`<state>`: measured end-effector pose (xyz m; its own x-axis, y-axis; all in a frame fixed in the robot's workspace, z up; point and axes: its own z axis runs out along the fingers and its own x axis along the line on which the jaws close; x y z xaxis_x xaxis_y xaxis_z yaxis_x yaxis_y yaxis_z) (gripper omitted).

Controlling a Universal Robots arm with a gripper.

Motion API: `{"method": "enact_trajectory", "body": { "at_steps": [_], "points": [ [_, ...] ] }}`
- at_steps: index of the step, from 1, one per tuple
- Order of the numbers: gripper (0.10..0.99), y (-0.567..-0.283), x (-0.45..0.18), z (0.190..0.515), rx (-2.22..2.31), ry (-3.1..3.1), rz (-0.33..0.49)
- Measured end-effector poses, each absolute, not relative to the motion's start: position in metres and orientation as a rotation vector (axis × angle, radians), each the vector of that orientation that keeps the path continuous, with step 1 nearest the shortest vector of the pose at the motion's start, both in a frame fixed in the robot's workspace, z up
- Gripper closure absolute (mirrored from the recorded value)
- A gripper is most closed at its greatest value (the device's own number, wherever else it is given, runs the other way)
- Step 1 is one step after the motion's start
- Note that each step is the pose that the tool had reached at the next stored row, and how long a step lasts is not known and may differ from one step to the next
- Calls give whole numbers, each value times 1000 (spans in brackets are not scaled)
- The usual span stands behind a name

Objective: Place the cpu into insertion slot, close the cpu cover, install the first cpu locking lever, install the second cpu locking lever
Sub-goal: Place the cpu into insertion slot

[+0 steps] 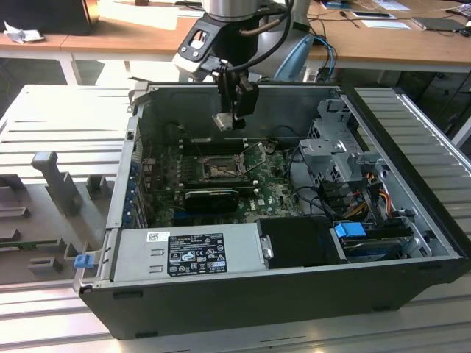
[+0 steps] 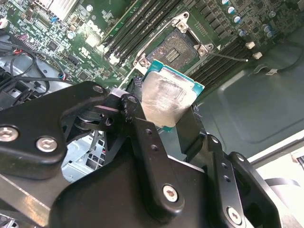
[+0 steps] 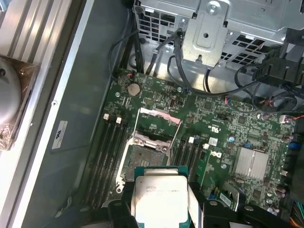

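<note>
Hanging in the air over the bare insertion slot (image 3: 145, 159) of the green motherboard (image 3: 228, 123), toward the far edge of the open black computer case (image 1: 221, 298), the small silver-topped square cpu (image 2: 168, 102) is clamped between the black fingers (image 2: 142, 130). Placement is in hand; seating likely calls for squaring its edges with the slot.

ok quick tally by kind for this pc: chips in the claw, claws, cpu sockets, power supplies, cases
cpu: 1
claw: 1
cpu socket: 1
power supply: 1
computer case: 1
total: 5
</note>
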<state>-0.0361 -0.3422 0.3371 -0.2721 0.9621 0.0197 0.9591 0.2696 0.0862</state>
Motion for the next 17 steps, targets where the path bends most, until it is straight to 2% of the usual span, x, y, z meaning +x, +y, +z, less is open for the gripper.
{"method": "enact_trajectory", "body": {
  "at_steps": [11,17],
  "points": [
    [557,-342,-36,329,1878,2470,125],
    [557,-342,-36,320,2036,2335,120]
  ]
}}
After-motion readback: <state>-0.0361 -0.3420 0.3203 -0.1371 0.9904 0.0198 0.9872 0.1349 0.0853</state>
